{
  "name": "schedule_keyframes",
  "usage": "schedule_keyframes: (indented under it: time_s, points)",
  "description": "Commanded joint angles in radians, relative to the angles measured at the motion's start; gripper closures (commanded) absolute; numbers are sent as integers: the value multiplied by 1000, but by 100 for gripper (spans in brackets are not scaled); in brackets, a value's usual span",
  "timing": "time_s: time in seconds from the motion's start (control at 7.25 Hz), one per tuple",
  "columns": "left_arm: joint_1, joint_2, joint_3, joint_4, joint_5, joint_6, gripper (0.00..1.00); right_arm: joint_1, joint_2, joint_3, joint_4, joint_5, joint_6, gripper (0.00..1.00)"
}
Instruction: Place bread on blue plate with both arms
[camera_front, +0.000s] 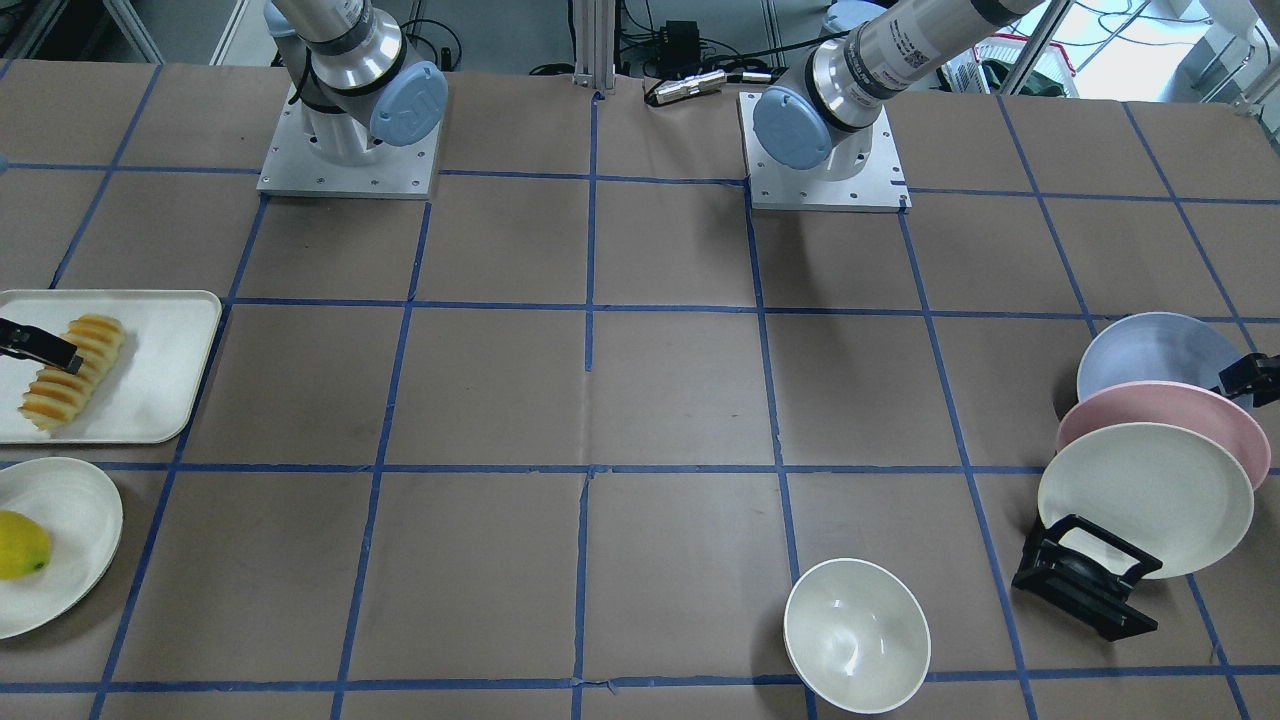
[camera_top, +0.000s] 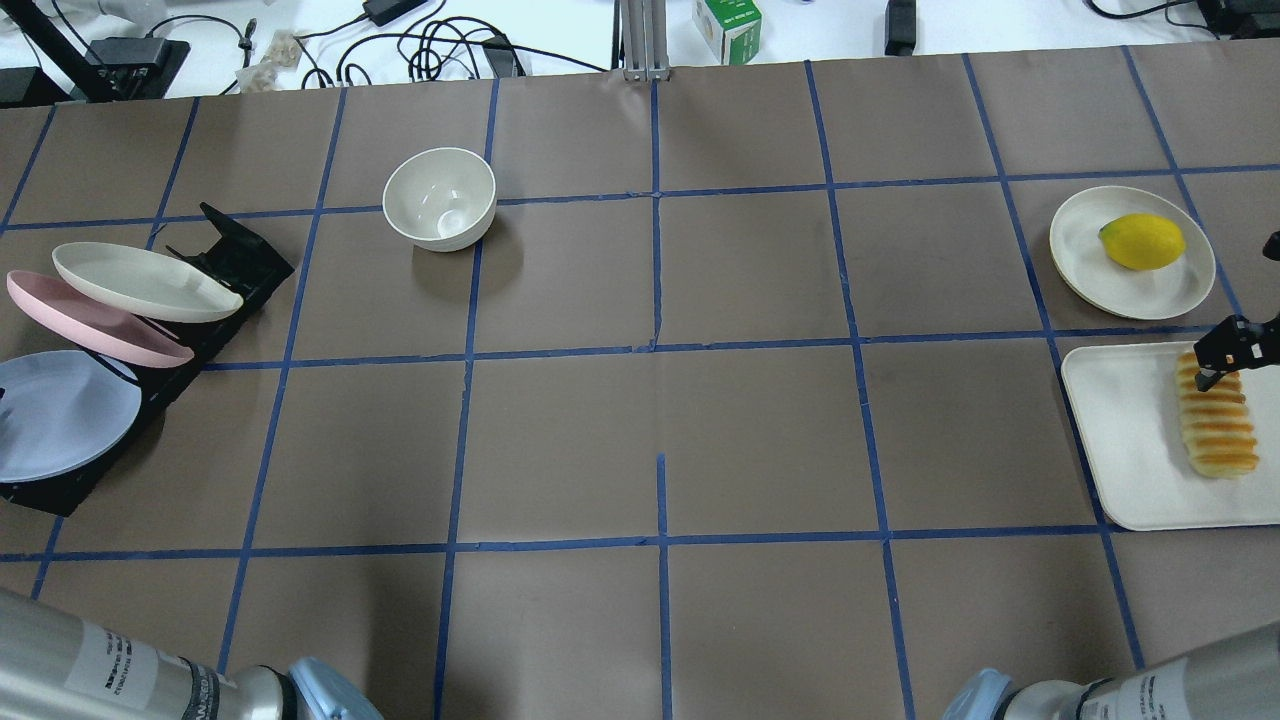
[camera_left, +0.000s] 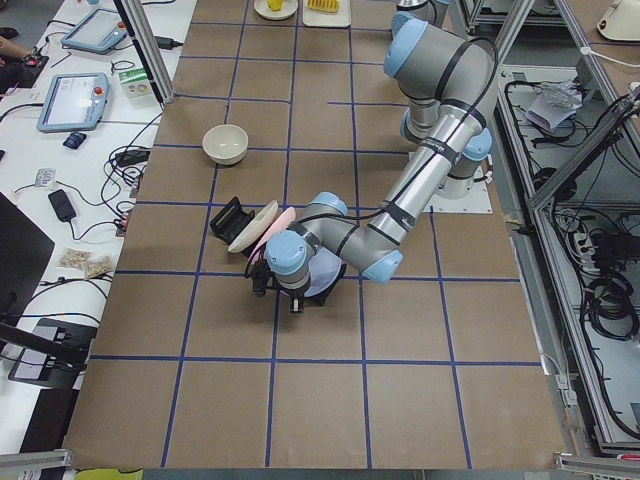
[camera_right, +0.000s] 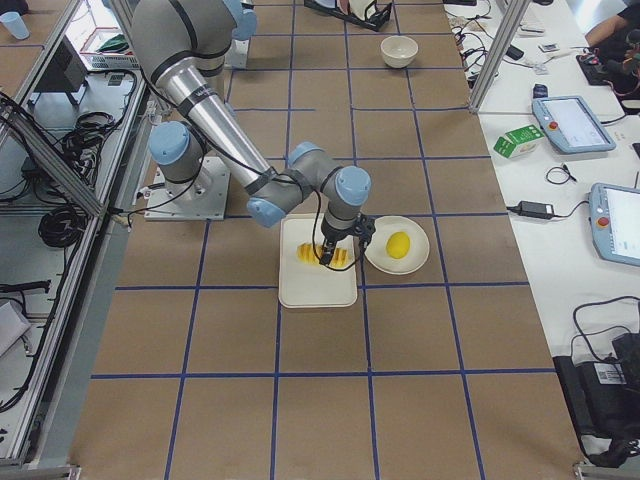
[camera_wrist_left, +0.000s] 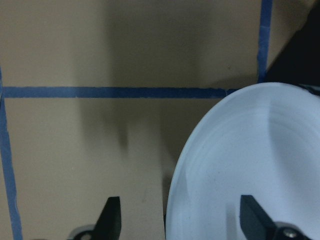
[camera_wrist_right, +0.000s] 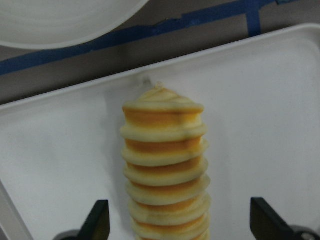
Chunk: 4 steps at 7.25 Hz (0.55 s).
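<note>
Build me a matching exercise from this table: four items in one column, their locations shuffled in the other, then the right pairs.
Column A
1. bread
2. lemon
3. blue plate
4. white bowl

Column B
a. leaning in the black rack
b. on the rectangular white tray
c. on a round cream plate
d. straight on the brown table paper

Pairs: 1-b, 2-c, 3-a, 4-d

The brown paper worktop (camera_top: 760, 430) looks matt. The round pale blue plate (camera_top: 60, 415) is matt and smooth, the cream round bowl (camera_top: 440, 200) glossy, the striped orange-yellow bread (camera_top: 1218, 430) ridged.
</note>
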Motion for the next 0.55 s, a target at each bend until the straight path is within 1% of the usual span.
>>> schedule_keyframes:
  time_s: [0.0,0.28,0.41]
  points:
    - [0,-7,19,-2,-2,2,100,-1,39,5,-2,-1,3,0]
    - [0,-7,33,-12,0,0,100,-1,60,6,-2,-5,18,0]
    - [0,-5,33,-14,0,0,100,-1,71,8,-2,-7,21,5]
